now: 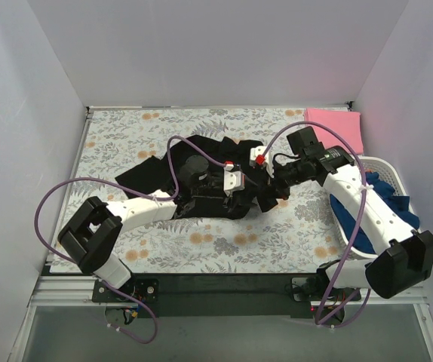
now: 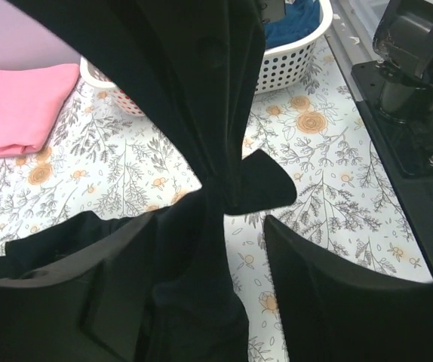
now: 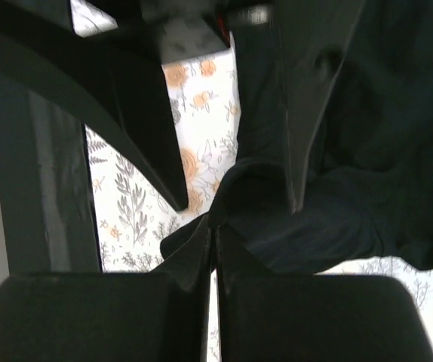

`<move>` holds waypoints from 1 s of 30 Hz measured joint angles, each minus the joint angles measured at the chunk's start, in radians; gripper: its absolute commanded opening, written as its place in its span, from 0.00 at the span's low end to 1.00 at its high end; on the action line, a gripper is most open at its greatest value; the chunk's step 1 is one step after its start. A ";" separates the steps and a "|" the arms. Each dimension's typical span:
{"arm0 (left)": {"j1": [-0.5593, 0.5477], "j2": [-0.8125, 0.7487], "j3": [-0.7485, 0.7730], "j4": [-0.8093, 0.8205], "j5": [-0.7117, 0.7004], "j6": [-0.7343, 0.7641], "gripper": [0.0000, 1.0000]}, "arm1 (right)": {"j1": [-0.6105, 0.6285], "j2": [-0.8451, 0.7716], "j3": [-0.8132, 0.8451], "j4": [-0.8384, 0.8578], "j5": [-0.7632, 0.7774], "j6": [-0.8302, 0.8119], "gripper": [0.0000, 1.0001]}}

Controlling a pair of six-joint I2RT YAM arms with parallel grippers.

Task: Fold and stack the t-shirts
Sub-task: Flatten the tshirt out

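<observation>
Left wrist: left gripper point(image 2: 209, 222) has its fingers spread, with a drape of the black t-shirt point(image 2: 194, 113) hanging loose between them, not pinched. The folded pink t-shirt point(image 2: 20, 105) sits well apart from it, and the white basket point(image 2: 292, 56) is ahead.

Right wrist: right gripper point(image 3: 213, 264) is pinched tight on a fold of that same shirt.

Top: the shirt's bunched mid-table under both grippers. Looks floppy and light, so I'd grab a hem corner. The arms crowd each other though.
</observation>
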 measured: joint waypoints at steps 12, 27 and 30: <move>-0.022 -0.115 0.019 -0.158 -0.067 0.053 0.00 | 0.009 0.054 0.208 -0.050 -0.067 0.052 0.39; 0.373 -0.449 0.509 -0.508 -0.250 -0.262 0.00 | -0.360 0.229 0.376 0.051 -0.009 0.157 0.80; 0.507 -0.473 0.506 -0.541 -0.333 -0.271 0.00 | -0.357 0.257 0.333 0.055 0.022 0.124 0.79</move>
